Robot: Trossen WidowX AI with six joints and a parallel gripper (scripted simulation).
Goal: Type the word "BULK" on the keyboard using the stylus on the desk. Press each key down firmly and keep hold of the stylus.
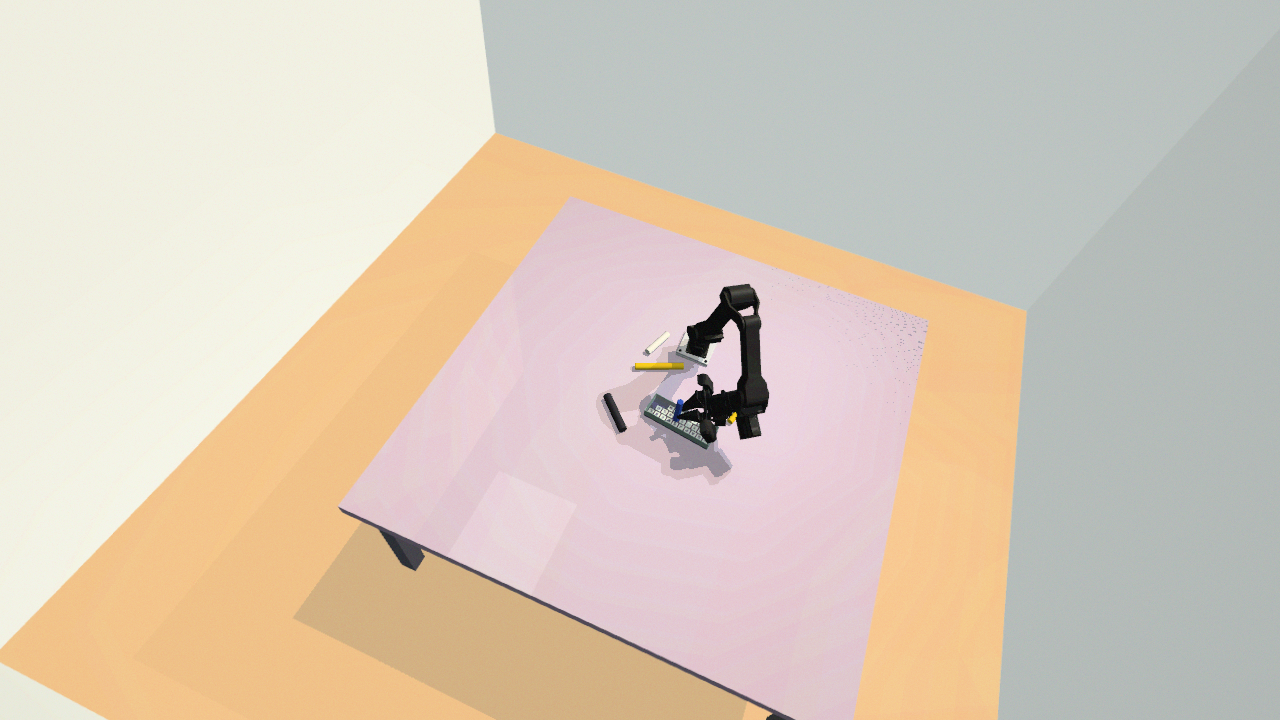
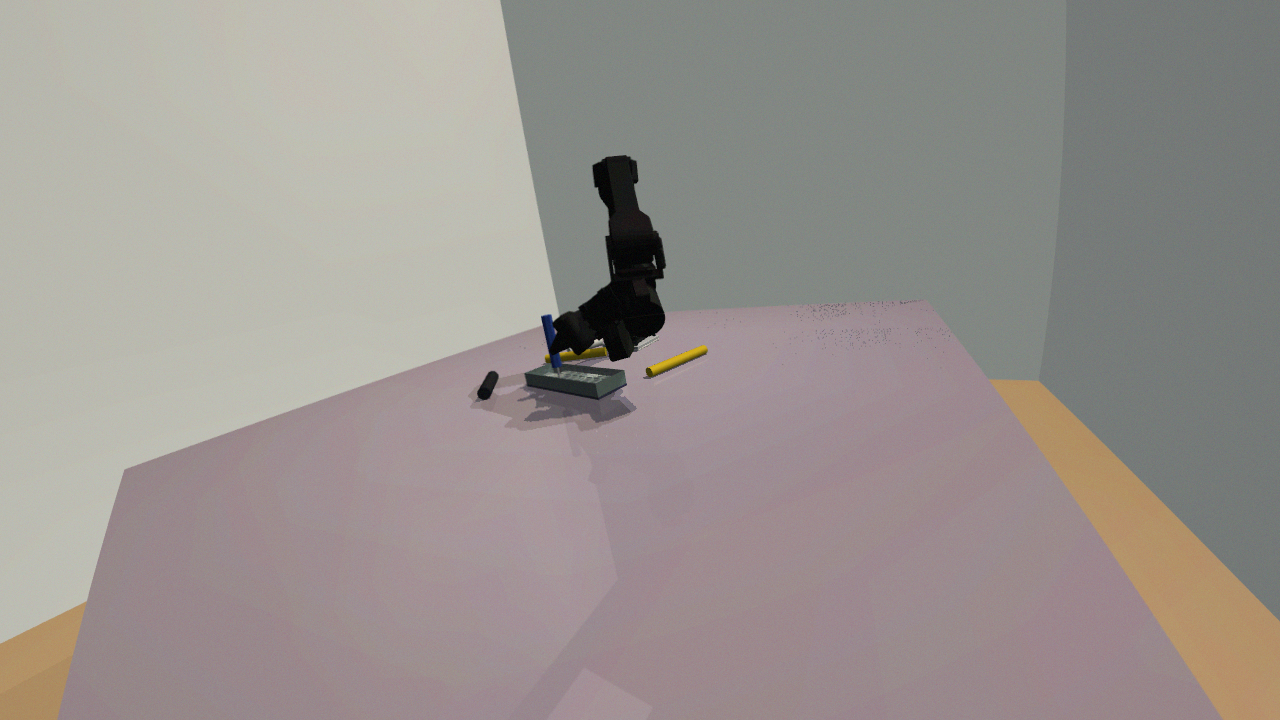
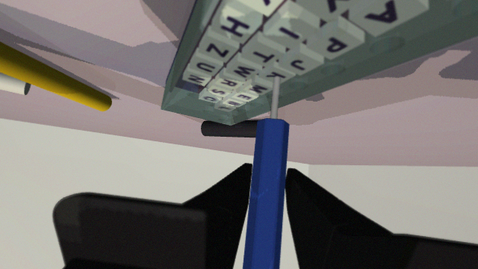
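Observation:
My gripper (image 1: 682,411) (image 2: 554,343) (image 3: 268,173) is shut on the blue stylus (image 1: 679,407) (image 2: 548,331) (image 3: 267,194), which stands nearly upright with its thin grey tip down. The green-grey keyboard (image 1: 675,433) (image 2: 572,385) (image 3: 198,112) lies below it. In the wrist view the tip overlaps the K key (image 3: 285,72), between the J and M keys; I cannot tell whether it presses the key. The U key (image 3: 202,68) is in the outer row, and the B and L keys are small at the far end. The arm partly hides the keyboard in the top view.
A black cylinder (image 1: 614,412) (image 2: 487,385) (image 3: 228,128) lies beyond the keyboard's far end. One yellow stick (image 1: 658,366) (image 2: 581,355) (image 3: 56,78) and a white stick (image 1: 657,342) (image 3: 13,84) lie near the arm's base. Another yellow stick (image 1: 732,418) (image 2: 676,360) lies on the other side.

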